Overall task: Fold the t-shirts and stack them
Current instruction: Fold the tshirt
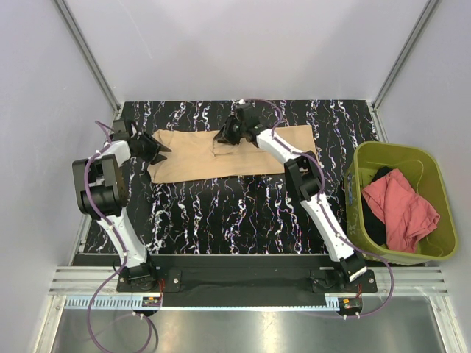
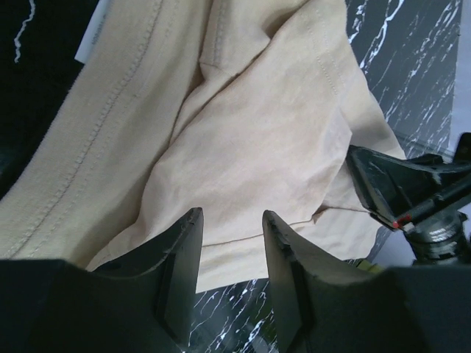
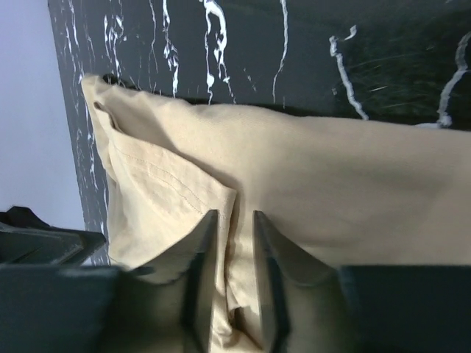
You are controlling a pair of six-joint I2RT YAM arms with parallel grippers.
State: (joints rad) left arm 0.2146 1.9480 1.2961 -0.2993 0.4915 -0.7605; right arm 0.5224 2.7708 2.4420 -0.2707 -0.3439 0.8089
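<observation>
Shirt: tan shirt (image 2: 250, 125), rumpled, filling most of the picture, with soft folds across its middle.
Seams: a double row of stitching runs down the shirt's left part; a sleeve hem curves along its right side.
Tag: a small white tag (image 2: 88, 38) sticks out at the shirt's upper left edge.
Table: black table with white veins (image 2: 423, 66), showing right of the shirt and below its lower edge.
Left gripper: left gripper (image 2: 232, 220) at the shirt's lower edge, its two dark fingers (image 2: 180, 272) spread apart with cloth showing between them.
Other gripper: a second black gripper (image 2: 386, 187) at the shirt's right edge; its grip is unclear.
</observation>
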